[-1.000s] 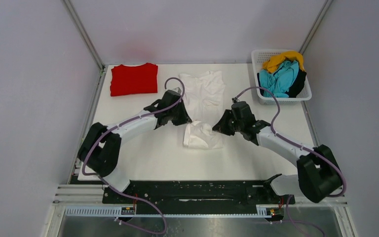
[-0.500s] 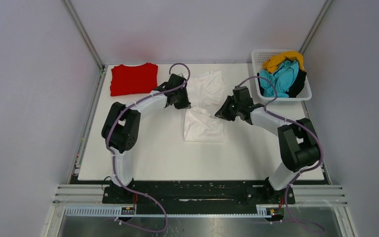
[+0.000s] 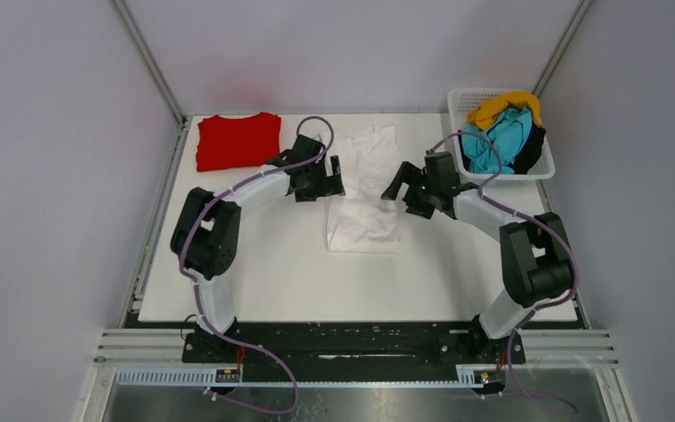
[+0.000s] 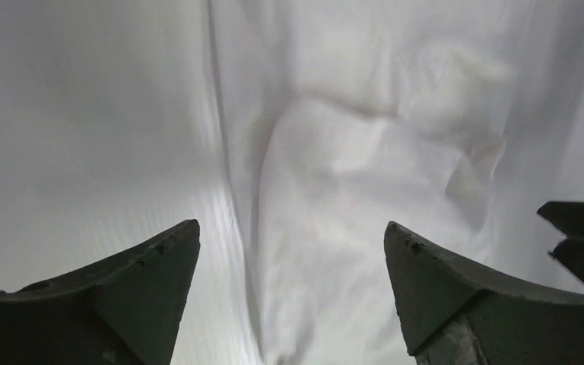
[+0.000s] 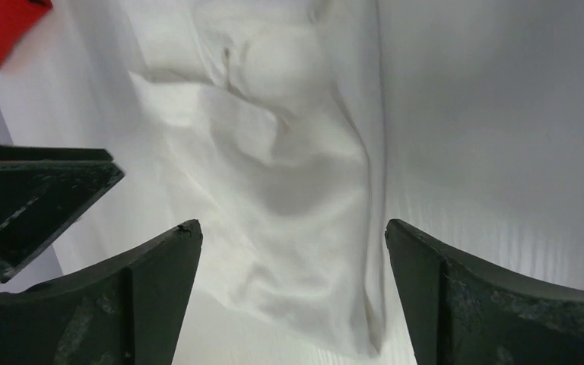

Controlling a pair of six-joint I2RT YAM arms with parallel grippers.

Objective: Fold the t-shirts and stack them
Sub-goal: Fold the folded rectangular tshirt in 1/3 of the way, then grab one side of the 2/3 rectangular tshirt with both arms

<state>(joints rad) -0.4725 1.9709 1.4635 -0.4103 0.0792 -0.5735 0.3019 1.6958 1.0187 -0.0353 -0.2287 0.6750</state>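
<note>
Left hand (image 3: 334,181) and right hand (image 3: 396,187) unclenched, empty; white t-shirt (image 3: 365,211) lies between them.

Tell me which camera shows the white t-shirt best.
Top external: most of the white t-shirt shows there. The left wrist and right wrist views catch only close, creased stretches of the t-shirt.

White t-shirt (image 3: 365,224): plain white, no print.
Red t-shirt (image 3: 238,141): solid bright red.
Basket (image 3: 505,175): white lattice.
Other t-shirts: yellow (image 3: 501,106), teal (image 3: 497,141), black (image 3: 534,146).
Tabletop (image 3: 272,264): white.
Left claw (image 4: 289,232), right claw (image 5: 293,228): matte black.
Cable (image 3: 315,118): purple.
</note>
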